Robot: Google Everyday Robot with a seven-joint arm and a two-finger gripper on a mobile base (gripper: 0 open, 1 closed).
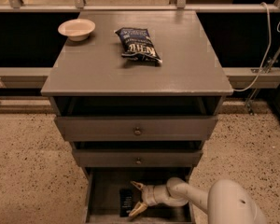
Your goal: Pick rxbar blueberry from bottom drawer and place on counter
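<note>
bottom drawer (104,191) open, rxbar blueberry (126,202) flat inside, end effector (137,199) released, fingers spread at bar's 3 o'clock, tabletop (189,64) carrying chip bag (137,45), bowl (76,29) at bag's 10 o'clock

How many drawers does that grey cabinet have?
3. The top drawer sits just under the counter, the middle drawer is below it, and the bottom drawer is pulled open, with the open gripper reaching inside next to the rxbar blueberry.
</note>
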